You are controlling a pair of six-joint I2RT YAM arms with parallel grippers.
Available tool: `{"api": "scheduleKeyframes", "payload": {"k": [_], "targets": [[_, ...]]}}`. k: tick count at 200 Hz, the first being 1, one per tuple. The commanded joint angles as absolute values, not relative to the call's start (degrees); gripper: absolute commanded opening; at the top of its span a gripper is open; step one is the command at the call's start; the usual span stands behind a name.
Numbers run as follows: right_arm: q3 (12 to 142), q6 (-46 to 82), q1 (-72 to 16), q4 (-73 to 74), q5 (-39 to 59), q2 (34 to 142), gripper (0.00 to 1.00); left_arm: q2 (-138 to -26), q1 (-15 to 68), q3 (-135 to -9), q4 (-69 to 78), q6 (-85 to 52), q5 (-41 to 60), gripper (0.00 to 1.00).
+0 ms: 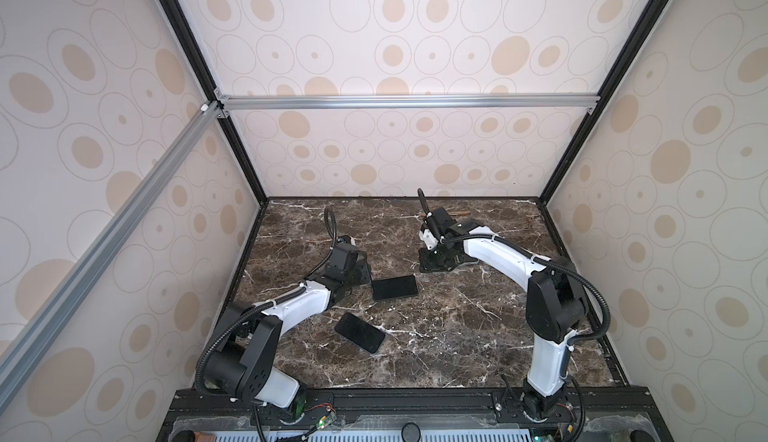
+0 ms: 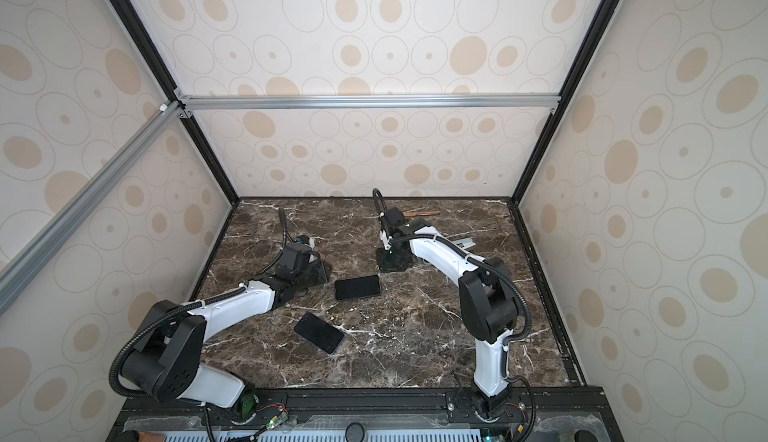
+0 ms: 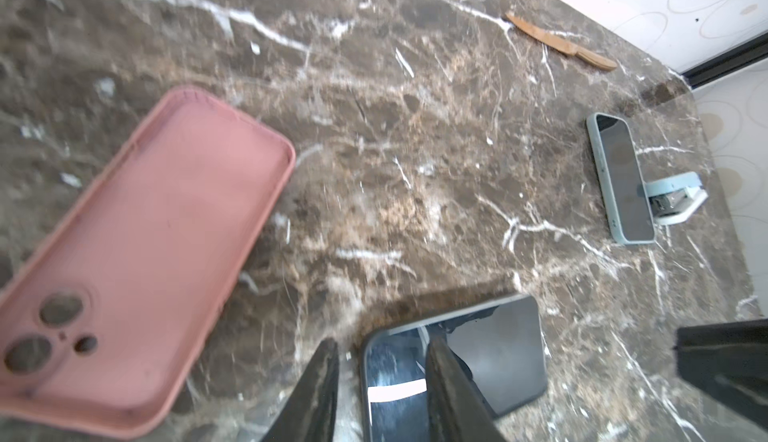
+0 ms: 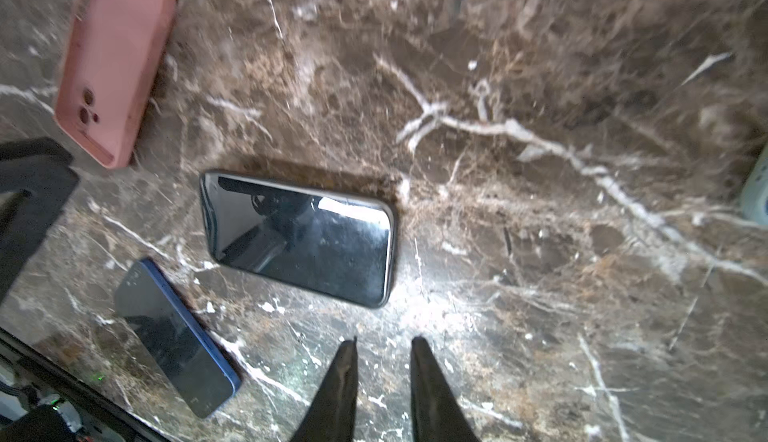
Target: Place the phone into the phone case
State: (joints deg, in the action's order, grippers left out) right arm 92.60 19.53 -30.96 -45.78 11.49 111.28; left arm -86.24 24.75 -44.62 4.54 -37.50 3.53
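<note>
The phone (image 1: 394,287) lies flat at mid-frame and looks to be bare. The left claw (image 3: 382,344) and right claw (image 4: 384,342) are narrowly parted and empty. A pink case (image 3: 145,253) at frame left is unfilled. Probably the phone has yet to go into the case.

Both top views are evenly, softly lit: the pale patterned walls (image 1: 415,24) are bright and the dark brown marble bench (image 1: 457,336) is dimmer. Both wrist views are partly smeared by blur. In the right wrist view, white glare washes the bench beside the black glossy phone (image 4: 299,240), which mirrors the light and casts a dark shadow along one long edge. The pink silicone phone case (image 3: 137,253) looks soft.
</note>
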Motion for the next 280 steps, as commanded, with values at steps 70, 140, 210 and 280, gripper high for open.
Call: {"api": "scheduleKeyframes", "payload": {"k": [70,140,210,280], "targets": [[101.7,17.7,-27.6,-48.4,16.2,123.2,0.33,-93.8,23.0,-50.0,2.1,-29.9,8.6,0.37],[103.8,15.7,-27.5,-50.3,12.0,123.9,0.35,-95.0,20.0,-50.7,1.1,-28.2,10.4,0.35],[108.3,14.6,-27.4,-53.9,12.6,126.5,0.35,-97.0,18.1,-50.9,2.7,-31.0,15.0,0.35],[105.4,16.2,-27.7,-51.9,21.3,127.7,0.33,-97.2,18.3,-48.1,3.7,-33.1,18.5,0.30]]}}
